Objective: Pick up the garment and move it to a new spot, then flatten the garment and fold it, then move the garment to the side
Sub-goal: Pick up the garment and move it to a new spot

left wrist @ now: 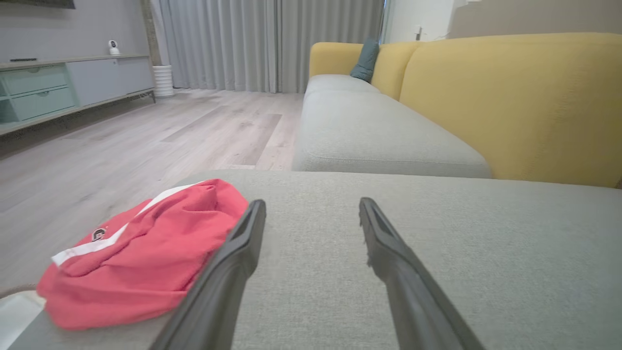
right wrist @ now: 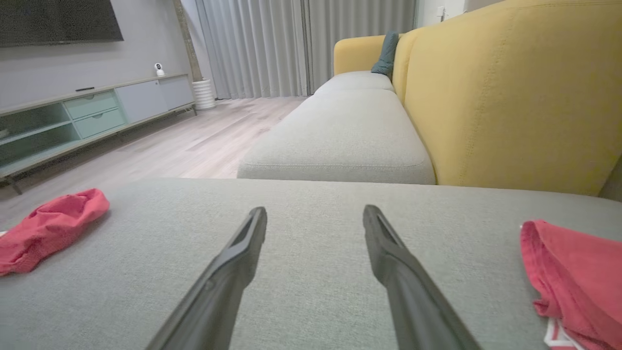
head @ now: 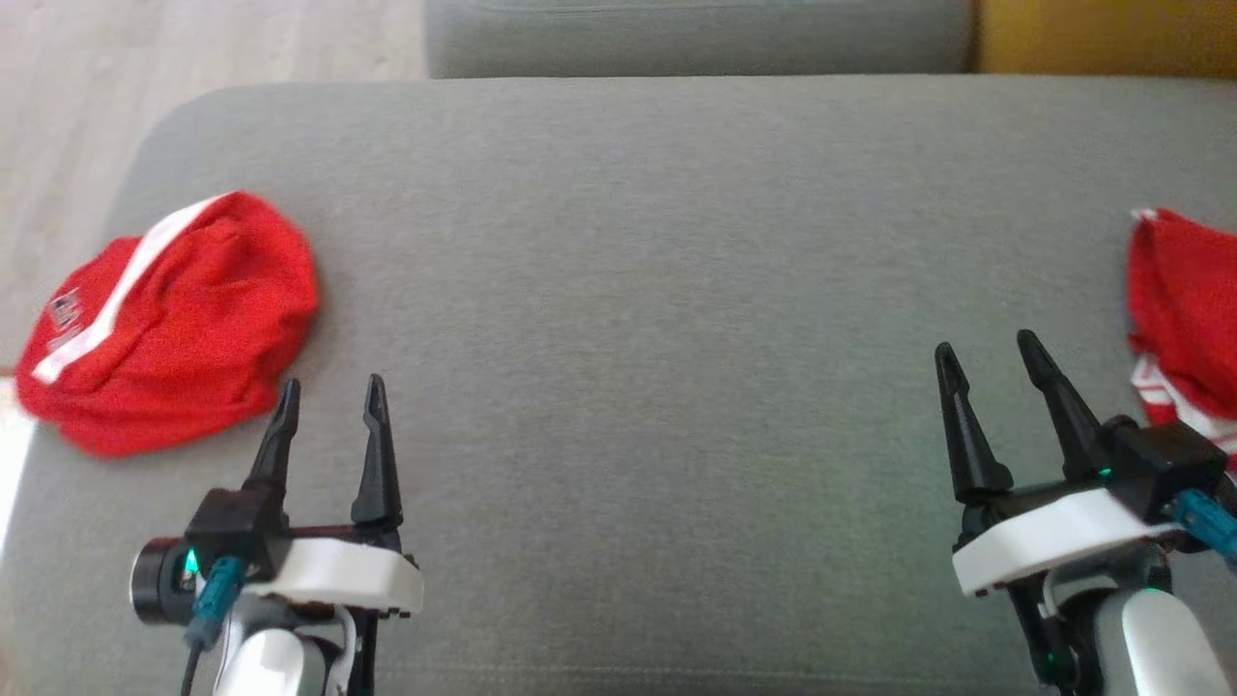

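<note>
Empty pincers over a grey cushion (head: 657, 290).
Both gape wide — left pincer (head: 332, 382) beside a bunched red garment (head: 184, 329), right pincer (head: 986, 342) near a second garment (head: 1184, 309); soft, light, floppy cloth, likely best pinched at a hem.

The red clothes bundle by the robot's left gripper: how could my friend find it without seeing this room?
Start at the big grey fabric cushion beside the yellow sofa back. At its left end lies a crumpled red garment. Unlike the other red garment at the right end, it has one long white stripe and a small logo.
</note>
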You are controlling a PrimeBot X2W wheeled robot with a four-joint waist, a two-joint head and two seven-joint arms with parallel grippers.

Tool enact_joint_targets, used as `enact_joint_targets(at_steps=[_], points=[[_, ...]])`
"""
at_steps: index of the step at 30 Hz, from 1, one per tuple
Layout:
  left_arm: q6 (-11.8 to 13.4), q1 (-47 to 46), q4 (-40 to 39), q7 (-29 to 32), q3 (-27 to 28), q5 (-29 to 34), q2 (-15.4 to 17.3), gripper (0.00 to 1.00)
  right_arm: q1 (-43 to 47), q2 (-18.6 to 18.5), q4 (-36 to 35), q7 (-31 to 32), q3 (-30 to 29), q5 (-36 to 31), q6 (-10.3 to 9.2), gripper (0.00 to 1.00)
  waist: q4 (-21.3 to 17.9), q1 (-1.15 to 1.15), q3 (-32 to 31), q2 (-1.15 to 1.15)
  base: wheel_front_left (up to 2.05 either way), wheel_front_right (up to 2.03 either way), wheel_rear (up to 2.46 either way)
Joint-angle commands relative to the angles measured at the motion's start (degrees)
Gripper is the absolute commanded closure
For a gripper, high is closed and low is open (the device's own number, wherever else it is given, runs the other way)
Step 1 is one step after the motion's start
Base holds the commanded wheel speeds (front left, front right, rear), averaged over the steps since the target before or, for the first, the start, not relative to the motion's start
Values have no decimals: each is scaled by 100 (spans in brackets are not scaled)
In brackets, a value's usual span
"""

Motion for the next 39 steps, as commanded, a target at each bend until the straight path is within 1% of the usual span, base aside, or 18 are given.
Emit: enact_joint_targets(at_steps=[1, 6, 7, 11, 15, 25, 33, 39], points=[[25, -303, -154, -69, 207, -15, 6, 0, -103, -64, -247, 23, 121, -34, -5, 0, 240, 0, -42, 0, 0, 0, 0], [23, -281, -153, -69, 275, -18, -44, 0, -80, -113, -364, 141, 147, -44, -5, 0, 711, 0, -107, 0, 0, 0, 0], [27, -257, -160, -69, 303, -11, -63, 0, -62, -121, -400, 180, 154, -42, -5, 0, 886, 0, -140, 0, 0, 0, 0], [35, -181, -181, -69, 347, 15, -90, 0, -33, -118, -450, 246, 200, -39, -5, 0, 1176, 0, -204, 0, 0, 0, 0], [14, -124, -182, -69, 391, 30, -100, 0, -11, -109, -460, 286, 232, -28, -5, 0, 1379, 0, -253, 0, 0, 0, 0], [-32, -73, -191, -69, 454, 79, -132, 0, 19, -77, -452, 311, 269, -15, -5, 0, 1571, 0, -289, 0, 0, 0, 0], [-47, -57, -238, -69, 528, 109, -139, 0, 18, -70, -458, 299, 274, 1, -5, 0, 1564, 0, -230, 0, 0, 0, 0], [-49, -171, -308, -69, 580, 113, -183, 0, -69, -121, -551, 350, 284, -13, -5, 0, 1541, 0, 2, 0, 0, 0, 0]])
